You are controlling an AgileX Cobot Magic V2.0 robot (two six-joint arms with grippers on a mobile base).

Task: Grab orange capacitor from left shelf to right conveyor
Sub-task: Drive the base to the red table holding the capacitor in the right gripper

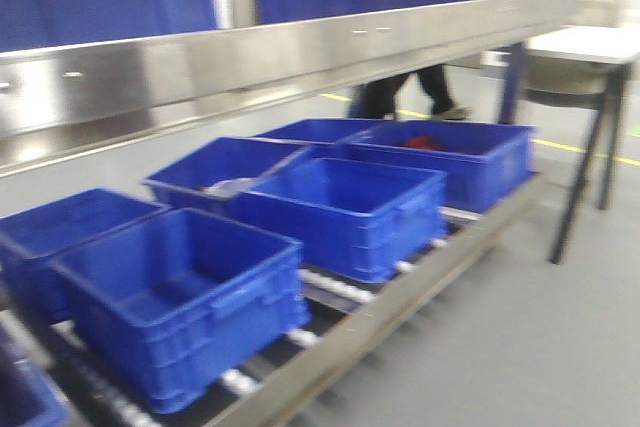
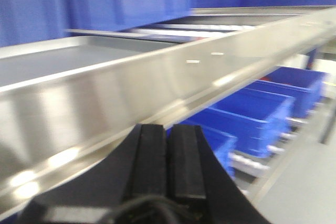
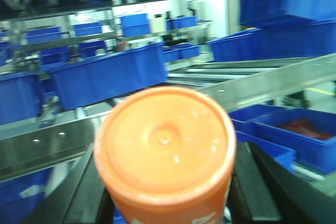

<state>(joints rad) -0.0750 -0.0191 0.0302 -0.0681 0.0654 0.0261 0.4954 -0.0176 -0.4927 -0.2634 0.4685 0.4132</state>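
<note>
Right hand [image 3: 170, 203] grips capacitor [image 3: 165, 140], lower centre, shelf [image 3: 273, 80] behind it. Left hand [image 2: 167, 156] pinched together, empty, bottom centre under shelf lip. Pickup looks done; conveyor in view; carry and release remain.

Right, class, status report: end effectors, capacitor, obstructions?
Left end effector shut, empty. Right end effector shut on orange capacitor. Left shelf lip close ahead; conveyor in view.

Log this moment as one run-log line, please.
right pincer: holding orange cylinder | left pincer: shut, empty | steel shelf: ahead | conveyor: in view
</note>
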